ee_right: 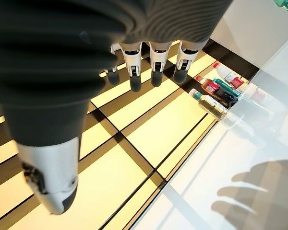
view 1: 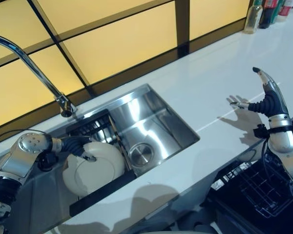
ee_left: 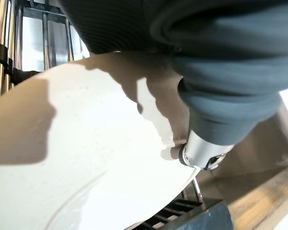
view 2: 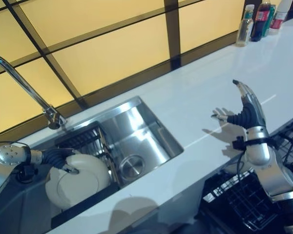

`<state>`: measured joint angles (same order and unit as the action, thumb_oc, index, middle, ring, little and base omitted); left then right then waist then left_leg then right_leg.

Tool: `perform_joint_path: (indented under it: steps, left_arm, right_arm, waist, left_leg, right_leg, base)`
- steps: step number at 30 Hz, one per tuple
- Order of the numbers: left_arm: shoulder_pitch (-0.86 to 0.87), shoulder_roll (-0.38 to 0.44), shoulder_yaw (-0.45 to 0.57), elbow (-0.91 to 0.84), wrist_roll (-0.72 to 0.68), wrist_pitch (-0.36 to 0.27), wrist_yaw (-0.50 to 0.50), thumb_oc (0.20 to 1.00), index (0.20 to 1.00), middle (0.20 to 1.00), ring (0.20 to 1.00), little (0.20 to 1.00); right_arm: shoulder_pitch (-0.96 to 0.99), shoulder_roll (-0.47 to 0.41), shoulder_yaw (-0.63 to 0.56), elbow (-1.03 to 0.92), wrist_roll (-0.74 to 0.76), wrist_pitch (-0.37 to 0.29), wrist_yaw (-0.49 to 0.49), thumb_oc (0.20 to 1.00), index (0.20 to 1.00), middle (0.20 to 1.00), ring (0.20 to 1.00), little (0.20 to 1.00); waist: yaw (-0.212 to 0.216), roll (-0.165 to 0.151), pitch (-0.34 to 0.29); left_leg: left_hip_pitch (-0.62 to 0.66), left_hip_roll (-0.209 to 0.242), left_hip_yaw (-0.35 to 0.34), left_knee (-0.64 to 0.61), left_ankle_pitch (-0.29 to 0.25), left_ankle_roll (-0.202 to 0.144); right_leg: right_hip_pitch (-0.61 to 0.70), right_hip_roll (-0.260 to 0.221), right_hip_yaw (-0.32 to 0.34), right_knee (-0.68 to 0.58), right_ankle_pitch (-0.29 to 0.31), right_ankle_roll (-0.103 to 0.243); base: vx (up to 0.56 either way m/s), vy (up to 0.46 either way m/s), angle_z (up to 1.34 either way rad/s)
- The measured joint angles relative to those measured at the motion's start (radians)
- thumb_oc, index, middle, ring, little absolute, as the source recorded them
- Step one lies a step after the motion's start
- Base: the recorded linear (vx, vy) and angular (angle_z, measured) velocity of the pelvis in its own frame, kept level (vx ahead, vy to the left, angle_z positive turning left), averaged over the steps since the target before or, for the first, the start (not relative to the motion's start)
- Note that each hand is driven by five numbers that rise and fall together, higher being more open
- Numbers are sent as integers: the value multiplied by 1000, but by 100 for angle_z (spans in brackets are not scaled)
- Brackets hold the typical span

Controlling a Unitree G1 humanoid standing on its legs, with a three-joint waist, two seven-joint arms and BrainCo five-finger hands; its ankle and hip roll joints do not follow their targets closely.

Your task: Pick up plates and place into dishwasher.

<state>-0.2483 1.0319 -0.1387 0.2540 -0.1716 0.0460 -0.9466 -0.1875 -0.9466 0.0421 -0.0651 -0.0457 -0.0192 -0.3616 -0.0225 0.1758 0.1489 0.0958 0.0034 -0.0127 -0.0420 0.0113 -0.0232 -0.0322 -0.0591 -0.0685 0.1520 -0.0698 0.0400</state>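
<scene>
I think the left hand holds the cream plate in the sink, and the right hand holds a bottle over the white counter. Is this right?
Not quite. The right hand holds nothing: the right wrist view shows its fingers open. The bottles stand far off on the white counter. The left hand does hold the cream plate in the sink.

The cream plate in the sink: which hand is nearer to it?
Left. The left hand grips the plate; the right hand hovers open above the countertop, far off.
</scene>
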Motion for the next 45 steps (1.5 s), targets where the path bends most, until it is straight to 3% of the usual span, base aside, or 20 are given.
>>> perform_joint_path:
  steps: [9,14,21,25,34,39,45]
  left_arm:
    - [43,14,183,13,1,-55,274,200,200,200,200,200]
    - [103,6,248,-5,5,-116,379,200,200,200,200,200]
    - [113,4,307,-39,1,-154,462,200,200,200,200,200]
    - [129,-15,342,-85,3,-202,572,200,200,200,200,200]
    - [130,-120,400,-294,140,-472,993,200,200,200,200,200]
    - [81,-151,348,-402,184,-582,990,200,200,200,200,200]
    - [5,-153,261,-435,144,-602,880,200,200,200,200,200]
  right_arm:
    - [1,45,-14,-1,0,-20,-16,1000,1000,1000,1000,1000]
    - [17,86,-54,-1,0,-36,-17,1000,1000,1000,1000,1000]
    - [25,116,-75,-1,-1,-36,-20,1000,1000,1000,1000,1000]
    - [23,116,-75,-12,-2,-36,-20,1000,1000,1000,1000,1000]
    - [-80,132,-67,-65,0,-40,-9,1000,1000,1000,1000,1000]
    - [-151,163,-12,-109,71,-63,76,1000,1000,1000,1000,1000]
    - [-190,200,48,-127,112,-97,211,1000,1000,1000,1000,1000]
  waist:
    - [40,-41,-21]
    - [71,-51,-27]
    - [92,-68,-41]
    - [113,-73,-46]
    - [145,-120,-72]
    - [152,-146,-86]
    - [150,-158,-93]
  left_leg:
    - [14,10,-19,-20,6,-5]
    - [14,13,-24,-29,10,-7]
    - [16,13,-46,-34,12,-9]
    - [15,13,-51,-37,13,-11]
    - [15,14,-74,-37,15,-15]
    - [15,11,-82,-37,15,-16]
    - [15,8,-86,-37,15,-17]
  right_leg:
    - [48,6,-23,-84,32,-3]
    - [64,10,-29,-108,47,-8]
    - [98,13,-52,-170,69,-8]
    - [114,14,-58,-192,82,-11]
    - [140,20,-82,-229,91,-12]
    - [150,19,-97,-233,91,-12]
    - [155,18,-103,-237,90,-12]
  base:
    - [-46,-64,6]
    - [-68,-68,3]
    - [-53,-56,10]
    - [-43,-64,4]
    - [-19,-85,7]
    - [3,-36,9]
    - [4,-6,2]
